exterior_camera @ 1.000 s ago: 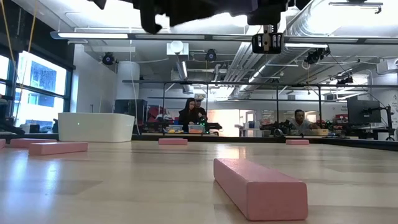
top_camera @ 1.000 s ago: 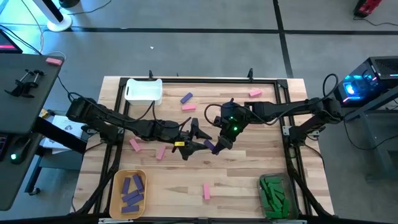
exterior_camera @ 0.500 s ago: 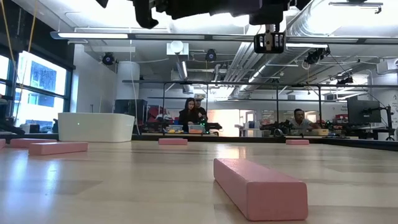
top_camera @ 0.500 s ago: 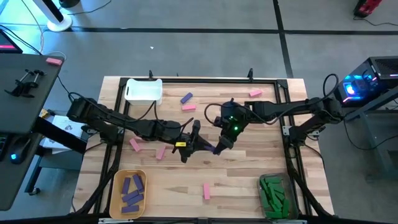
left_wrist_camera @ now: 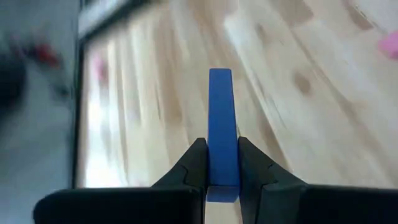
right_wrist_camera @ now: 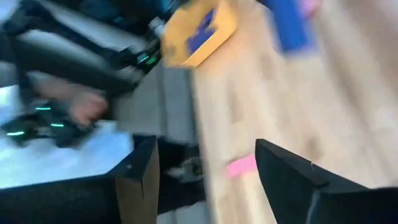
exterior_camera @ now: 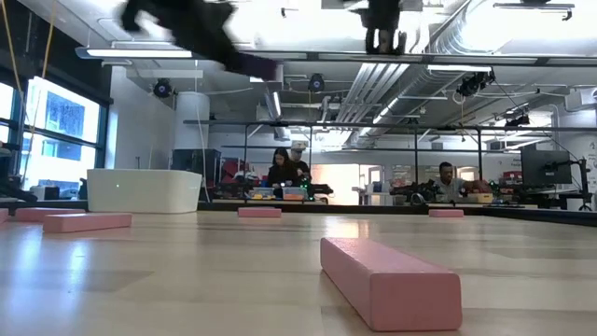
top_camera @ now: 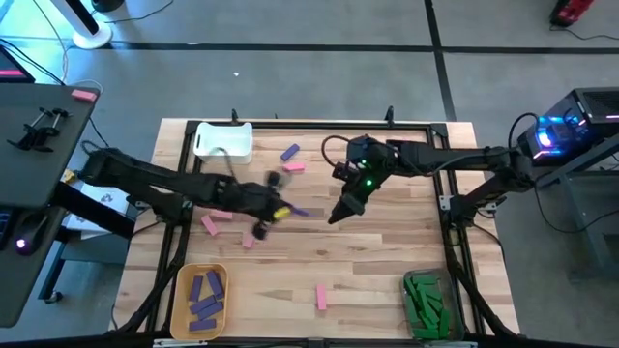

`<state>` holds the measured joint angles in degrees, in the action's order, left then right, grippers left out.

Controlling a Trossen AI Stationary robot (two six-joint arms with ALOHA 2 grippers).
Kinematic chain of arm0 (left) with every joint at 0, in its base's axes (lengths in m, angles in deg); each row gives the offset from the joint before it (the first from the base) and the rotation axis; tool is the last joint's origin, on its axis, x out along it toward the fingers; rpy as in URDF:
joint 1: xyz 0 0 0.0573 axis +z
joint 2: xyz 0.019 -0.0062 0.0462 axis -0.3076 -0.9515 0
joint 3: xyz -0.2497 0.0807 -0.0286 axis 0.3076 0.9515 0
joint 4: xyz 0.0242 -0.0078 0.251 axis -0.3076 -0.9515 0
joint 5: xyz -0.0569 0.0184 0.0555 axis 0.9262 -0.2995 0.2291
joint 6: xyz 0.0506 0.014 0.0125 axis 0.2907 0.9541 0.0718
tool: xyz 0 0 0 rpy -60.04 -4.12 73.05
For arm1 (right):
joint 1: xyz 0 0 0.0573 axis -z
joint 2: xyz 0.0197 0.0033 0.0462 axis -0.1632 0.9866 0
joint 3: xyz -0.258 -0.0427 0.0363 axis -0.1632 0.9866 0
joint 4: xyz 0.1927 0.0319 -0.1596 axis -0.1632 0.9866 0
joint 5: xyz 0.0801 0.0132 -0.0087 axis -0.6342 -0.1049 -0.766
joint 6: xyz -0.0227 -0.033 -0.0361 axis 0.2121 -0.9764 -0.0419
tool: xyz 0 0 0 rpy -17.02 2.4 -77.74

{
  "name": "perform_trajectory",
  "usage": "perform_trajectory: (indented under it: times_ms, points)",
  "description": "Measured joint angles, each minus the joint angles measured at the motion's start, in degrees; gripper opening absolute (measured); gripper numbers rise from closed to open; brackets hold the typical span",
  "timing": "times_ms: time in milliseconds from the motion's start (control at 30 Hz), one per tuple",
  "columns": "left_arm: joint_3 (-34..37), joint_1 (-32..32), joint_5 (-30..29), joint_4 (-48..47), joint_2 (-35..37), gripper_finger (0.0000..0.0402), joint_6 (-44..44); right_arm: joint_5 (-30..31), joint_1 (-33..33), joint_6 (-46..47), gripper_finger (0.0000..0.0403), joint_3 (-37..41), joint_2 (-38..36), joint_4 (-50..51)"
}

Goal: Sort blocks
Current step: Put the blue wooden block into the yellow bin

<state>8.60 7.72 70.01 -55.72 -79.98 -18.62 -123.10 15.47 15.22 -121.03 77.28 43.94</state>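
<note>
A purple block (left_wrist_camera: 221,106) sticks out ahead of my left gripper (left_wrist_camera: 222,149), which is shut on it above the middle of the table (top_camera: 387,261). In the high view the block (top_camera: 299,211) shows just right of that gripper (top_camera: 279,212). My right gripper (top_camera: 337,217) hangs open and empty a little to the block's right; in its wrist view (right_wrist_camera: 208,165) nothing lies between the fingers. Pink blocks (top_camera: 209,225) (top_camera: 250,239) (top_camera: 321,297) lie flat on the table. My left gripper pinches the purple block near its rear end (left_wrist_camera: 222,158), one finger on each broad side. The fingers run along the block and come from the table's left. Its free end points toward the table's right. The block is lifted clear of the table.
A white bin (top_camera: 223,141) stands at the far left, a yellow bin (top_camera: 184,280) with purple blocks at the near left, a clear bin (top_camera: 426,304) with green blocks at the near right. More blocks (top_camera: 289,152) (top_camera: 294,166) (top_camera: 397,145) lie toward the far edge.
My left gripper has shut on the purple block that my right gripper was holding, then carried it toward the table's left edge. My right gripper has let go of the block and drawn back toward the far edge.
</note>
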Motion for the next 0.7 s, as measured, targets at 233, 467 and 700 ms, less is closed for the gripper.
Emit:
perform_trajectory:
  times_ms: [233, 467, 700]
  points:
    - [-0.12, -10.67, 5.54, -28.04, 16.97, 0.0026, -48.83, 8.67, 3.96, -10.44, 0.0200, 0.04, 2.24, -3.39]
    - [-0.13, -36.07, 10.82, -29.70, 18.38, 0.0026, -90.89, 7.34, 6.47, -10.01, 0.0201, 0.15, 10.22, -13.61]
    - [-0.01, -54.54, 14.00, -28.72, 8.46, 0.0026, -113.70, -3.16, 6.11, -8.82, 0.0201, 0.20, 14.61, -21.59]
